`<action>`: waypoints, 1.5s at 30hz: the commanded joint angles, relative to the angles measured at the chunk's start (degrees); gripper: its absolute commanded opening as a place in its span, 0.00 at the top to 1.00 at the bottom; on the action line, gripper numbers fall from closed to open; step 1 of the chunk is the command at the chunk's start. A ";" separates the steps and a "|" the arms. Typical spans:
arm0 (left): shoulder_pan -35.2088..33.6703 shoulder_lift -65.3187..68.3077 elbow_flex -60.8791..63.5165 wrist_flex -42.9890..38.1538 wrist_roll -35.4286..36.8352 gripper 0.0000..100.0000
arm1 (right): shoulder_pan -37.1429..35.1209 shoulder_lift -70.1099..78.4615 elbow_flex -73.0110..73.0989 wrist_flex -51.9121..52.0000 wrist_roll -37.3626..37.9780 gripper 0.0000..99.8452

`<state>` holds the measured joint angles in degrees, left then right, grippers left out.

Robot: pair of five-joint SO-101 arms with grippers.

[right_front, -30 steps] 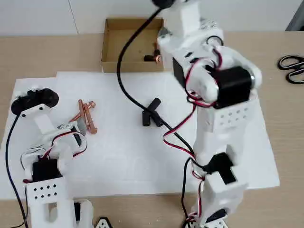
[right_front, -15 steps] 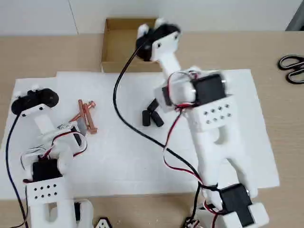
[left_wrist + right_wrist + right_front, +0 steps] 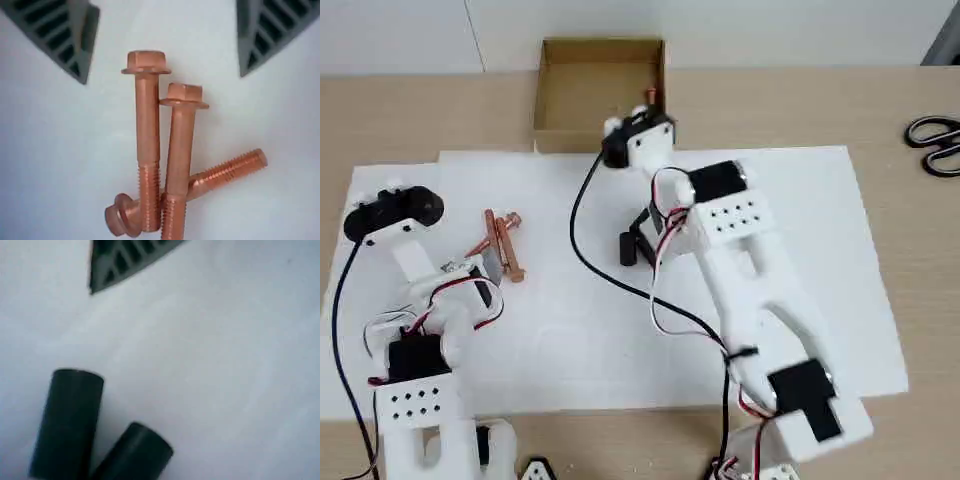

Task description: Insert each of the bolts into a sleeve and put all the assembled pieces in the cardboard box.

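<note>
Three copper bolts lie together on the white foam mat, two side by side and one crossed beneath them. My left gripper is open just above their heads, holding nothing. The same bolts are at the mat's left in the high view. Three black sleeves lie touching near the mat's middle, and my right gripper hangs right over them. The cardboard box stands beyond the mat. A copper bolt end shows at its right wall, partly hidden by the right arm.
Scissors lie on the table at the far right. The right arm's black cable loops across the mat between the bolts and the sleeves. The mat's front and right parts are bare.
The right arm has swung back from over the box and come down over the black sleeves. The left arm and the bolts have not moved.
</note>
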<state>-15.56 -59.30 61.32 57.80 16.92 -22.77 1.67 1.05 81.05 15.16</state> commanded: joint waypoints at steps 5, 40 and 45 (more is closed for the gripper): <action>-0.09 -1.14 -2.33 0.26 -0.35 0.81 | -3.38 6.81 -2.55 -3.82 1.93 0.78; 0.00 -1.05 -0.92 -0.09 -0.35 0.81 | -4.44 24.22 -10.11 -9.27 2.20 1.00; 0.00 -1.05 -1.19 0.09 -0.35 0.81 | -3.82 21.32 -10.37 -7.16 2.20 1.00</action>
<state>-15.56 -59.30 61.32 57.80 16.92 -26.55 26.20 -7.56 71.74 16.75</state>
